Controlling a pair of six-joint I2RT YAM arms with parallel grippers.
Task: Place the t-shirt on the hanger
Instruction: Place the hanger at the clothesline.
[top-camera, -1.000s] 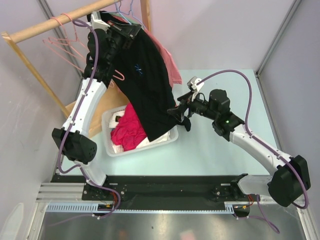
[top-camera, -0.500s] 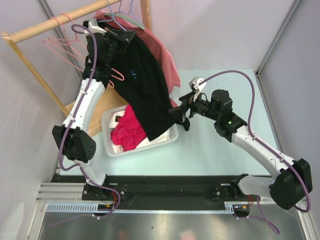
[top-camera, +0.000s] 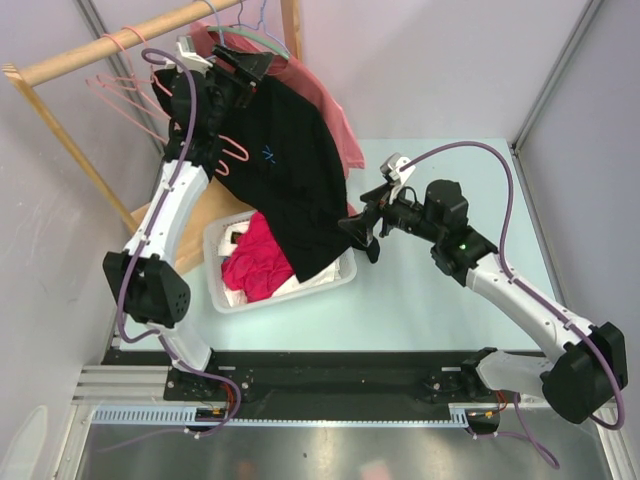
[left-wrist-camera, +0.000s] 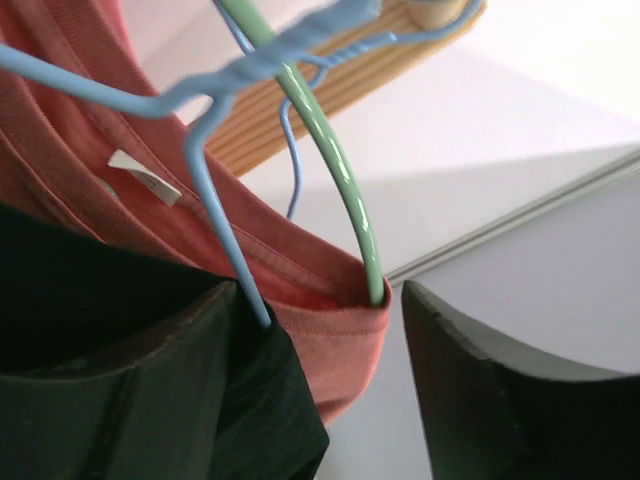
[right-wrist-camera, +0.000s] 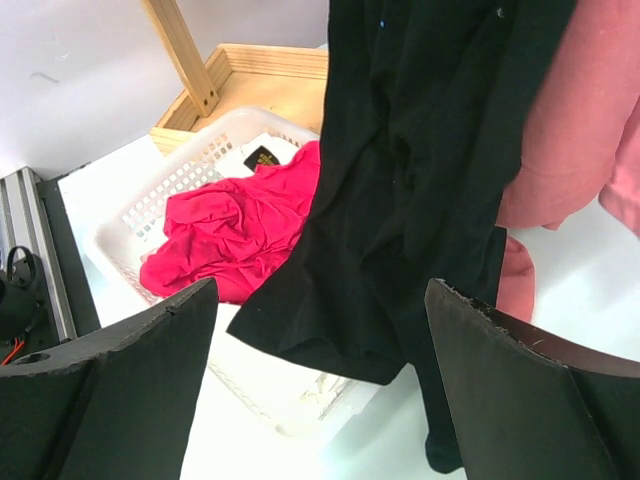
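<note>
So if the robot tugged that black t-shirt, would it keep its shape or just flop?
Probably flop: the t-shirt hangs in loose vertical folds, and its hem sags over the basket rim. It looks light, so a push would likely just swing it. It might also slide along the thin hanger wire.

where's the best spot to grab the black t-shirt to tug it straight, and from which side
Grip the t-shirt at its loose lower hem, where the cloth hangs free over the white basket rim. Come from the right side: the right end effector faces that edge with jaws open, and the top is crowded by the hanger and pink shirt.
</note>
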